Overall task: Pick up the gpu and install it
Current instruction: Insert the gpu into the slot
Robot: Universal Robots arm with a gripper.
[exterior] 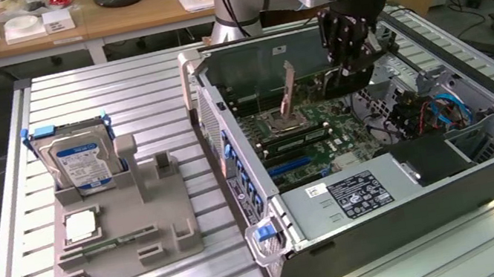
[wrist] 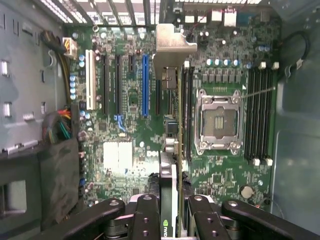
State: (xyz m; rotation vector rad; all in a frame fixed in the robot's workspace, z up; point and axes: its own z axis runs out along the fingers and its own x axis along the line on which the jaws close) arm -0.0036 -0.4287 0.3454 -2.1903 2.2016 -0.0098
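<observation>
Item: gpu (wrist: pixel 170 75), a thin flat circuit card with a black cooler and a silver metal bracket at one end.
Location: inside the open grey metal computer case (exterior: pixel 406 191), between eleven and twelve o'clock from the case's middle in the exterior view, raised off the green motherboard (wrist: pixel 125 150).
End effector: black multi-fingered gripper (exterior: pixel 353 72), fingers closed narrowly on the card's near end, holding it on edge.
Long axis: runs straight out from the fingers toward nine o'clock in the exterior view, bracket end farthest from the gripper.
Key relation: the card's lower edge faces the board. The long blue expansion slot (wrist: pixel 145 85) lies parallel to the card and just beside its line, on the side away from the silver processor socket (wrist: pixel 220 122).
Seating: judged not yet in a slot.
Arm: a single arm, already carrying the card.
Also present: silver hard drive with a blue-white label (exterior: pixel 80 162), upright in a grey holder (exterior: pixel 129 241) at nine o'clock from the case.
</observation>
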